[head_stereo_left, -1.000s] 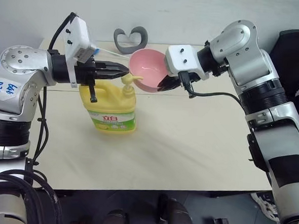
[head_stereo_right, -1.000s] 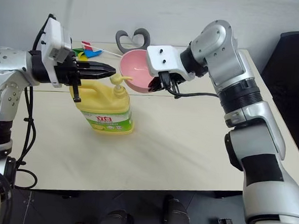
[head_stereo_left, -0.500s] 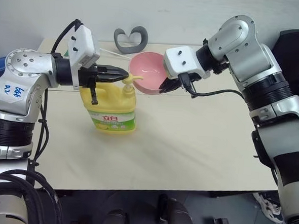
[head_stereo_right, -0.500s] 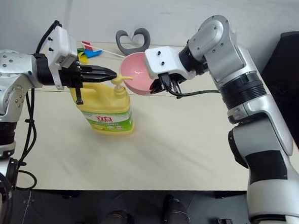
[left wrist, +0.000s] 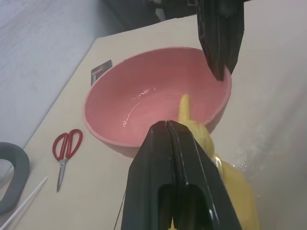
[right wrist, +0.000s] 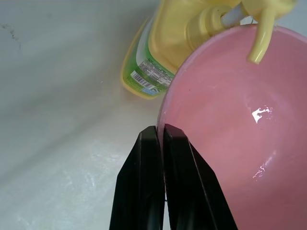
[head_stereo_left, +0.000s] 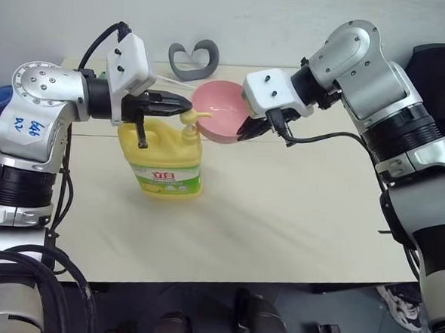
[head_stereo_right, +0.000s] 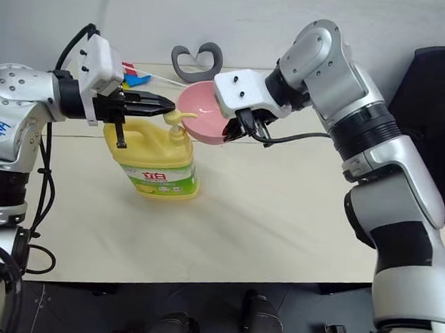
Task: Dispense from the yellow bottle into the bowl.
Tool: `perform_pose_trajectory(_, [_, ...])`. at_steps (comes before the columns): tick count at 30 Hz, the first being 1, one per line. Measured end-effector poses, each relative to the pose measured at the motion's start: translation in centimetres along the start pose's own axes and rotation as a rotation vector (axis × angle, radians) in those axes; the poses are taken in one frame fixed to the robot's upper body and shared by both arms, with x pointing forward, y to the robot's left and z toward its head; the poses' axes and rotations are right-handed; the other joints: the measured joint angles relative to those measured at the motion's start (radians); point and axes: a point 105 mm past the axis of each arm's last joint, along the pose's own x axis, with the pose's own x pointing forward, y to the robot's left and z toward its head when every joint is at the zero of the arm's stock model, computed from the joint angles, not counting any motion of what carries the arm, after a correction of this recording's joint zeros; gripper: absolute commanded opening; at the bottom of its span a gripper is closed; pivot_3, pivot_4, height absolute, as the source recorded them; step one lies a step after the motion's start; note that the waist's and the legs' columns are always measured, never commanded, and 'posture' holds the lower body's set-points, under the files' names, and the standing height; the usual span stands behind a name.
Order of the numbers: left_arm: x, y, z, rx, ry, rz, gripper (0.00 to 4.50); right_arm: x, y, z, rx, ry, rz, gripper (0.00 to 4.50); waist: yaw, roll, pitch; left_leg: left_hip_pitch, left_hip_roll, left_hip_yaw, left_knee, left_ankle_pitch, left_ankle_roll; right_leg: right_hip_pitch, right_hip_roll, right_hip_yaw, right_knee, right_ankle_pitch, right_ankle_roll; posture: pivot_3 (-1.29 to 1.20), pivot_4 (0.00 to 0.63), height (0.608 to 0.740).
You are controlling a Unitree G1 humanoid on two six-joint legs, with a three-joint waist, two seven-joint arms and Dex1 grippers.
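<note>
Right gripper, clamped on the pink bowl's rim, holds it under the spout of the yellow bottle, which stands on the table. Left gripper, fingers together, sits over the pump. Next: a firm press straight down.

The bottle stands on the table, the bowl beneath its spout.
</note>
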Motion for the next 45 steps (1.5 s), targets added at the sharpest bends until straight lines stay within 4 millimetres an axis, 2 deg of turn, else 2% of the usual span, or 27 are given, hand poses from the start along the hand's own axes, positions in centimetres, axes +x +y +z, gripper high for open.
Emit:
perform_pose_trajectory(11, [0.1, -0.4, 0.0, 0.018, 0.010, -0.031, 0.03, -0.1, -0.1, 0.0, -0.010, -0.001, 0.003, 0.00, 0.000, 0.000, 0.000, 0.000, 0.000, 0.000, 0.000, 0.000, 0.000, 0.000, 0.000, 0.000, 0.000, 0.000, 0.000, 0.00, 0.150, 0.740])
perform_pose_trajectory(22, [0.4, -0.6, -0.4, 0.228, 0.079, -0.034, 0.03, 0.0, 0.0, -0.1, -0.010, -0.002, 0.010, 0.00, 0.001, 0.001, 0.000, 0.001, 0.000, 0.000, 0.000, 0.000, 0.000, 0.001, 0.000, 0.001, 0.001, 0.000, 0.000, 0.00, 0.150, 0.740])
perform_pose_trajectory(33, [0.9, -0.5, -0.9, 0.288, 0.095, -0.030, 0.03, 0.0, -0.1, 0.1, -0.002, 0.000, 0.022, 0.00, 0.001, 0.003, -0.002, 0.002, 0.000, 0.002, 0.000, 0.000, 0.000, 0.003, -0.001, 0.002, 0.004, 0.000, -0.001, 0.00, 0.150, 0.740])
perform_pose_trajectory(45, [0.6, -1.1, -1.8, 0.330, 0.123, -0.050, 0.03, 0.5, 0.2, 0.2, -0.002, -0.004, 0.046, 0.00, 0.000, 0.014, -0.011, 0.003, 0.000, 0.003, -0.001, 0.000, 0.000, 0.004, -0.001, 0.003, 0.005, -0.001, -0.001, 0.00, 0.150, 0.740])
